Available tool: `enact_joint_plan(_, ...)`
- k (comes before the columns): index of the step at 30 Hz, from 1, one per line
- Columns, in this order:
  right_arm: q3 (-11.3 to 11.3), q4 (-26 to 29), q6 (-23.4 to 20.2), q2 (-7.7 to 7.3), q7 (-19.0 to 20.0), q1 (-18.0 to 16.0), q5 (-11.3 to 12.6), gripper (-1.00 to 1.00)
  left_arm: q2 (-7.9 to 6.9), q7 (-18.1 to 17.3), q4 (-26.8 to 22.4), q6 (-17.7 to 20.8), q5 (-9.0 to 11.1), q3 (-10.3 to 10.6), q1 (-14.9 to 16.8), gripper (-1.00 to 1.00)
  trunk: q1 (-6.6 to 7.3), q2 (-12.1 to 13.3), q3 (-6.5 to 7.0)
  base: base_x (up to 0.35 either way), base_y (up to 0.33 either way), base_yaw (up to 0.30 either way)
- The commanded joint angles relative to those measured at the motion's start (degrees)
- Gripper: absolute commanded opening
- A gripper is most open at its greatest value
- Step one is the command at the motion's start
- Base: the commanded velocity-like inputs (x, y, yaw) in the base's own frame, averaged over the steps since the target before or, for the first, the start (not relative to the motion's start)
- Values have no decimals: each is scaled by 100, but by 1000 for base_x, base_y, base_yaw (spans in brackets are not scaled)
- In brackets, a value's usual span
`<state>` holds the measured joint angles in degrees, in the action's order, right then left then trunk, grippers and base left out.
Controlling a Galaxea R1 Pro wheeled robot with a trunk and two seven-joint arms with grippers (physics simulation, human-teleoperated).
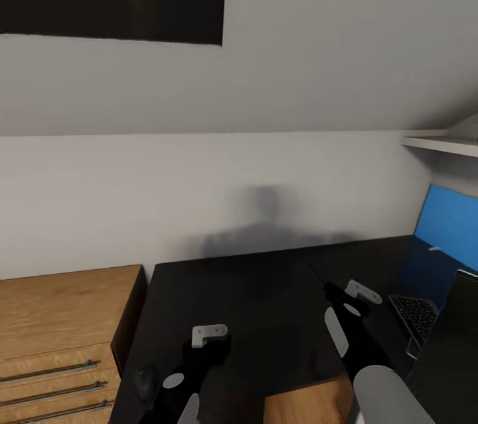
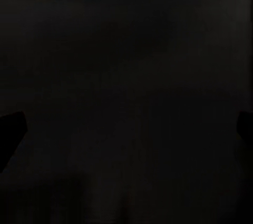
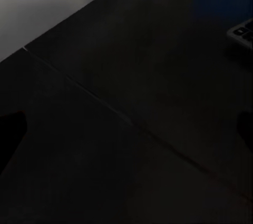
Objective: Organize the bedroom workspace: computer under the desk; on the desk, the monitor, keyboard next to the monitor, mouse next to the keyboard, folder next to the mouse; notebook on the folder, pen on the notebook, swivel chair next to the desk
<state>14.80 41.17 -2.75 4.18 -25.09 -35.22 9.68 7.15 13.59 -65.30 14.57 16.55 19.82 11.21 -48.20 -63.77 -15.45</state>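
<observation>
A black desk (image 1: 265, 291) stands against the white wall. At its right end stands the monitor (image 1: 453, 224) with a blue screen, and the keyboard (image 1: 415, 315) lies in front of it; a corner of the keyboard (image 3: 243, 31) also shows in the right wrist view. The dark mouse (image 1: 145, 381) lies near the desk's left front corner. My left gripper (image 1: 211, 339) hovers open over the desk just right of the mouse. My right gripper (image 1: 352, 301) hangs open over the desk's middle, left of the keyboard. Both hold nothing. Folder, notebook, pen, computer and chair are out of view.
A wooden drawer unit (image 1: 63, 331) adjoins the desk's left side. A white shelf (image 1: 441, 143) juts from the wall above the monitor. A black flat panel (image 1: 455, 351) rises at the right edge; I cannot tell what it is. A tan wooden surface (image 1: 312, 404) shows below.
</observation>
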Motion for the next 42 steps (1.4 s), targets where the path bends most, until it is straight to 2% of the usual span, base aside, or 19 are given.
enact_joint_plan(1,7,13,-26,4,-13,-3,25,100,-3,47,-9,19,59,14,4,100,1,-5,-8,-219,0,0)
enact_joint_plan(8,13,14,-24,4,-8,-3,25,100,-3,47,-9,20,63,14,4,100,1,-5,-8,-228,0,0)
enact_joint_plan(24,13,-24,-18,4,-11,-3,25,100,-3,47,-9,19,68,14,4,100,1,-5,-8,-98,0,0)
enact_joint_plan(30,14,-53,244,4,-21,-3,22,100,-3,47,-9,18,66,13,4,100,1,-5,-8,-104,0,0)
enact_joint_plan(42,14,-65,283,13,-31,-3,25,100,-17,47,-9,14,68,5,4,100,1,-5,-2,-37,0,-10)
